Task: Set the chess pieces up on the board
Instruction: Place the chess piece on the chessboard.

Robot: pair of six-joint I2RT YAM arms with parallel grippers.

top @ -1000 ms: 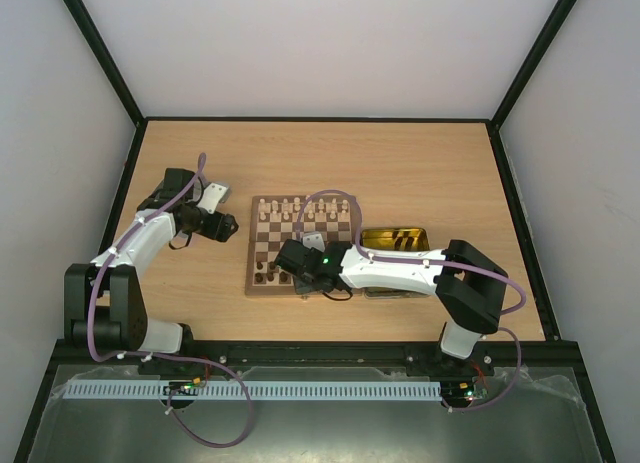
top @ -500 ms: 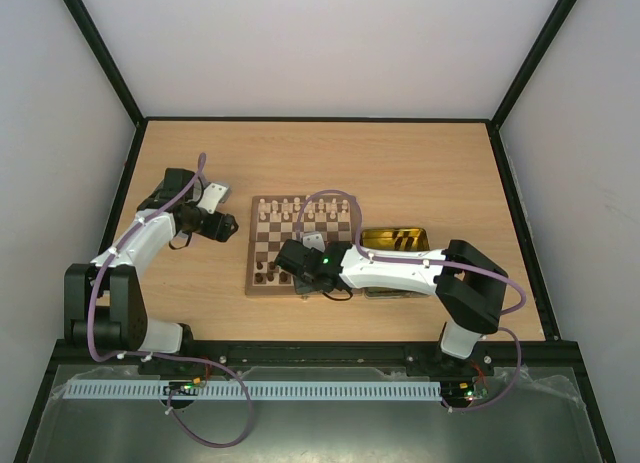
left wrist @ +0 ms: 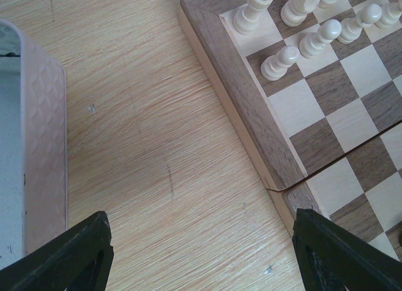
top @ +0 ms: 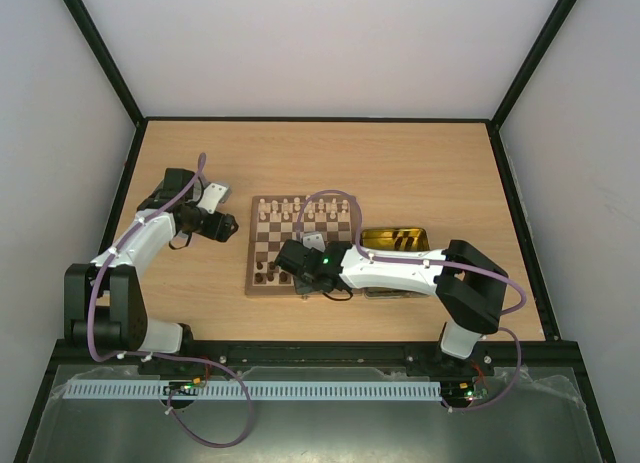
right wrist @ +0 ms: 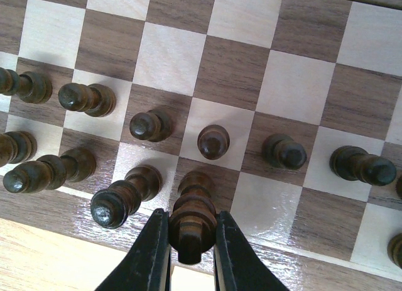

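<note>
The chessboard point(top: 300, 245) lies mid-table, with pale pieces point(top: 302, 209) along its far rows and dark pieces point(top: 266, 273) at its near left. My right gripper point(top: 290, 255) hangs over the board's near rows. In the right wrist view it point(right wrist: 191, 241) is shut on a tall dark piece point(right wrist: 193, 219) that stands on a dark square of the nearest row, beside another dark piece point(right wrist: 123, 197) and behind a row of dark pawns point(right wrist: 213, 141). My left gripper point(top: 228, 226) is open and empty over bare table left of the board point(left wrist: 251, 109); pale pieces point(left wrist: 295, 46) show at the board's corner.
A silver tin lid point(top: 214, 195) lies by the left gripper; its edge shows in the left wrist view point(left wrist: 38, 146). A yellow-lined tin point(top: 396, 239) sits right of the board, behind the right arm. Black frame rails bound the table.
</note>
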